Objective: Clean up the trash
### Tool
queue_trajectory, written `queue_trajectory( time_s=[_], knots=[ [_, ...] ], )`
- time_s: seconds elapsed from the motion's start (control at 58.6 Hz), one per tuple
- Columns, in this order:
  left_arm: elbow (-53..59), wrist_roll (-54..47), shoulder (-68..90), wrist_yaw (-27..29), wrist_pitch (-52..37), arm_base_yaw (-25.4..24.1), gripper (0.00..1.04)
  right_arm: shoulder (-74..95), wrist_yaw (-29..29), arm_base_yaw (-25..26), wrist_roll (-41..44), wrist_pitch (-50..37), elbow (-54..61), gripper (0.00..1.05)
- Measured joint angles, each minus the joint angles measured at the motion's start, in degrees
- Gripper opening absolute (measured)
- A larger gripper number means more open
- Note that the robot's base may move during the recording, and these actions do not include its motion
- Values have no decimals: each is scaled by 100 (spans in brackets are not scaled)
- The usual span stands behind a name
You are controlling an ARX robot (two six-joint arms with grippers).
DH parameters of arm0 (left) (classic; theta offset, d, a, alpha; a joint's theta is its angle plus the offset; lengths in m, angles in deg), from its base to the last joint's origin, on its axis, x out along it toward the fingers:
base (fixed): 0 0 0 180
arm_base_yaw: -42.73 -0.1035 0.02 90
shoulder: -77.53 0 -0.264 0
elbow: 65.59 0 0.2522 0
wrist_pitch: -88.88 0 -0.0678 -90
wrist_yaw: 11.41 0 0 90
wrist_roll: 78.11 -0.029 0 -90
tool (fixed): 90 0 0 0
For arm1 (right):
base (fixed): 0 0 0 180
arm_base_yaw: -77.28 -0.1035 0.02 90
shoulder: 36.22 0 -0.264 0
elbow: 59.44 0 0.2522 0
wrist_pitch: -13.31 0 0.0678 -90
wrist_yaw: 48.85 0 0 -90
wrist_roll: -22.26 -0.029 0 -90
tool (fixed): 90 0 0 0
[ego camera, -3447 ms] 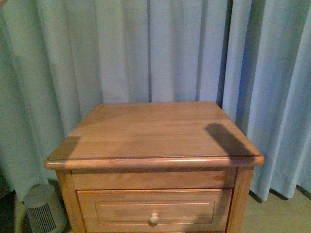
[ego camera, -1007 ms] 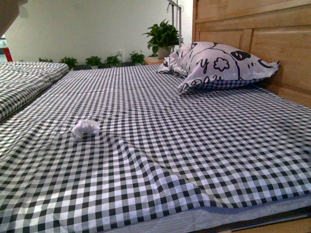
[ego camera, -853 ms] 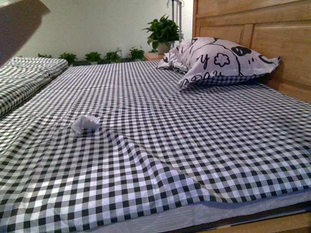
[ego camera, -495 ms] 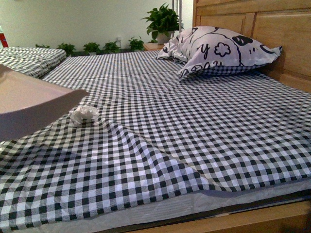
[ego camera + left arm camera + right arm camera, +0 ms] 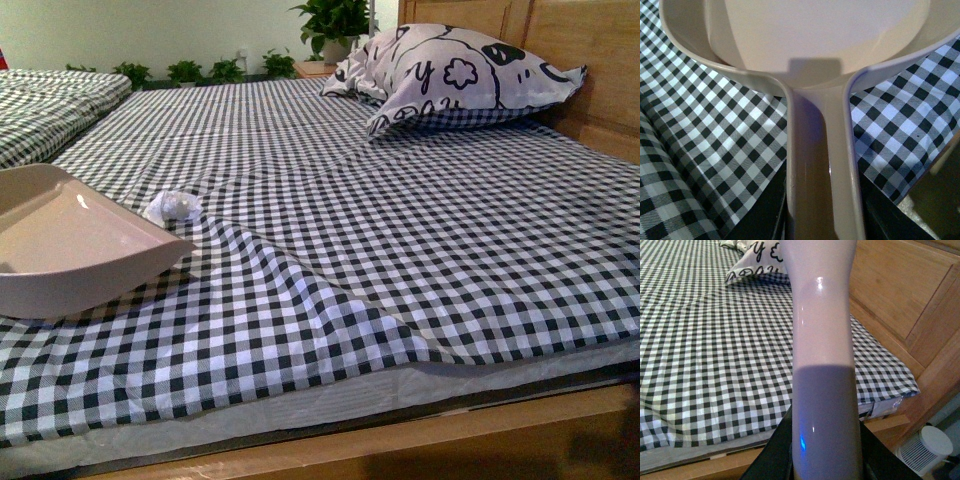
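One bed (image 5: 420,230) fills nearly all you see, its black-and-white checked sheet rumpled into a ridge near the front edge. A wooden headboard (image 5: 590,35) stands at the far right, and a printed pillow (image 5: 450,70) leans on it.

Your left gripper (image 5: 822,220) holds the pale pink dustpan (image 5: 90,285) by the handle. Dark fingers (image 5: 765,215) sit tight against both sides of the handle. The handle's long axis runs straight out from the wrist to the pan. The pan lies low on the left of the sheet, its floor bare, its open lip turned to the far right.

Your right gripper (image 5: 825,455) is above the bed's near right corner, fingers pressed on a pale handle (image 5: 822,315). The handle points away toward the pillow. Its far end is out of view.

The trash (image 5: 172,206) is a small white crumpled wad. It lies on the sheet just beyond the dustpan's lip, by its near right corner. You cannot tell whether they touch. It is a roundish lump with no clear long axis.
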Motion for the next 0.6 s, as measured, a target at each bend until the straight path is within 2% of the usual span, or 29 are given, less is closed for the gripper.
queue_trajectory(
  time_s=[0.597],
  knots=[
    [-1137,-195,935,61,798,37,28,0,0,0,0,0,0,19]
  ],
)
